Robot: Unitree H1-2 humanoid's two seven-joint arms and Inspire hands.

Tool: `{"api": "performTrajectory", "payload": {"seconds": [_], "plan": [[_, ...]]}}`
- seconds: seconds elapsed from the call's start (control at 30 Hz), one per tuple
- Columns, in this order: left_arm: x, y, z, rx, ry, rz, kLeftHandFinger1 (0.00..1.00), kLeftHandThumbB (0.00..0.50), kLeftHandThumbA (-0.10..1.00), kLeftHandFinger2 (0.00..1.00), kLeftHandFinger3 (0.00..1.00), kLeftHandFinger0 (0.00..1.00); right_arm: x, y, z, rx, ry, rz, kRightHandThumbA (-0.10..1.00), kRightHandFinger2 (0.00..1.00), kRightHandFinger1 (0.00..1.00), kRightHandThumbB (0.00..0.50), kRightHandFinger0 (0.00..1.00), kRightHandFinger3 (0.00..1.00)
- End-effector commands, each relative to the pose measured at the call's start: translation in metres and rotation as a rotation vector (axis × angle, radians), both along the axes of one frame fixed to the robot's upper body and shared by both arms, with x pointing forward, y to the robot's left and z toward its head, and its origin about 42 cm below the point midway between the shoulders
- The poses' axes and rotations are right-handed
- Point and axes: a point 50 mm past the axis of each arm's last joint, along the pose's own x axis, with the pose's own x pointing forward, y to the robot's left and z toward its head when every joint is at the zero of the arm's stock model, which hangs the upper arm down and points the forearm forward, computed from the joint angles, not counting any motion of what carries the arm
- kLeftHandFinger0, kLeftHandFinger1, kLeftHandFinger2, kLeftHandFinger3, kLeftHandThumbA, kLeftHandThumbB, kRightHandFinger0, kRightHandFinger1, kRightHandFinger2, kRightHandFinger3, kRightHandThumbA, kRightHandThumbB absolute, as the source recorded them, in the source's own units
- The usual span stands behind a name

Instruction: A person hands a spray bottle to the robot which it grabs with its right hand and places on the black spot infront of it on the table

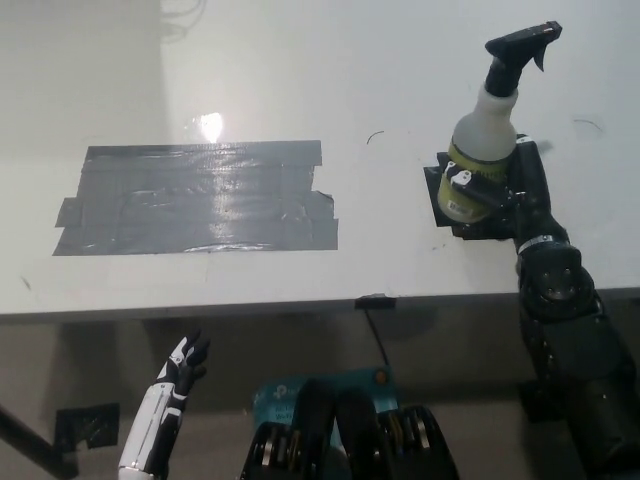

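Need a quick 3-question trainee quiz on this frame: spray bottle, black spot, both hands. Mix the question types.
1. True or false: the black right hand is shut on the translucent spray bottle with the yellow label and black trigger head.
2. Multiple choice: the bottle is over which mark? A. the large grey tape rectangle; B. the small black tape square; C. bare white table.
3. Fill in: the white left hand rests below the table's near edge at the picture's lower ____.

Key
1. True; its fingers wrap the labelled lower body.
2. B. Whether the base already touches the square cannot be told.
3. Left; its fingers are apart and it holds nothing.
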Motion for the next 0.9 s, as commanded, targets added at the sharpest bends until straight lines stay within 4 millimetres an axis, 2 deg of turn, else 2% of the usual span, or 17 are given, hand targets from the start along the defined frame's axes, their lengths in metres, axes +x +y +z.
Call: {"api": "performTrajectory", "payload": {"seconds": [0.0,0.03,0.1,0.17,0.27,0.4,0.5,0.53,0.73,0.77,0.87], "plan": [[-0.002,0.002,0.006,0.016,-0.043,-0.012,1.00,0.011,1.00,1.00,1.00,1.00,0.006,-0.005,0.011,-0.020,-0.033,0.123,0.78,1.00,0.99,0.481,0.78,0.99],[-0.002,0.002,0.006,0.015,-0.043,-0.012,1.00,0.011,1.00,1.00,1.00,1.00,0.005,-0.006,0.010,-0.032,-0.013,0.144,0.79,1.00,1.00,0.482,1.00,1.00],[-0.001,0.001,0.007,0.015,-0.043,-0.012,1.00,0.016,1.00,1.00,1.00,1.00,0.002,-0.013,0.003,-0.040,0.065,0.206,0.80,1.00,1.00,0.499,1.00,1.00],[-0.001,0.001,0.007,0.017,-0.045,-0.013,1.00,0.017,1.00,1.00,1.00,1.00,-0.001,-0.018,-0.002,-0.058,0.085,0.229,0.84,1.00,1.00,0.471,1.00,1.00],[0.000,0.001,0.008,0.015,-0.045,-0.013,1.00,0.029,1.00,1.00,1.00,1.00,-0.003,-0.028,-0.005,-0.049,0.127,0.244,0.87,1.00,1.00,0.459,1.00,1.00],[0.000,0.001,0.007,0.015,-0.048,-0.017,1.00,0.016,1.00,1.00,1.00,1.00,-0.008,-0.044,-0.010,-0.034,0.165,0.257,0.95,1.00,1.00,0.491,1.00,1.00],[0.000,0.001,0.007,0.017,-0.051,-0.021,1.00,0.013,1.00,1.00,1.00,1.00,-0.013,-0.056,-0.013,-0.009,0.185,0.265,0.99,1.00,1.00,0.494,1.00,1.00],[0.000,0.001,0.006,0.019,-0.050,-0.021,1.00,0.011,1.00,1.00,1.00,1.00,-0.017,-0.065,-0.014,0.012,0.195,0.265,0.98,1.00,1.00,0.488,1.00,1.00],[0.001,0.001,0.006,0.018,-0.044,-0.019,1.00,0.021,1.00,1.00,1.00,1.00,-0.040,-0.103,-0.003,0.076,0.153,0.234,1.00,1.00,1.00,0.500,1.00,1.00],[0.002,0.001,0.006,0.023,-0.045,-0.021,1.00,0.024,1.00,1.00,1.00,1.00,-0.046,-0.110,0.003,0.109,0.131,0.234,1.00,1.00,1.00,0.475,1.00,1.00],[0.003,0.002,0.006,0.027,-0.050,-0.022,1.00,0.011,1.00,1.00,1.00,1.00,-0.067,-0.129,0.020,0.172,0.036,0.237,1.00,1.00,1.00,0.440,1.00,1.00]]}}
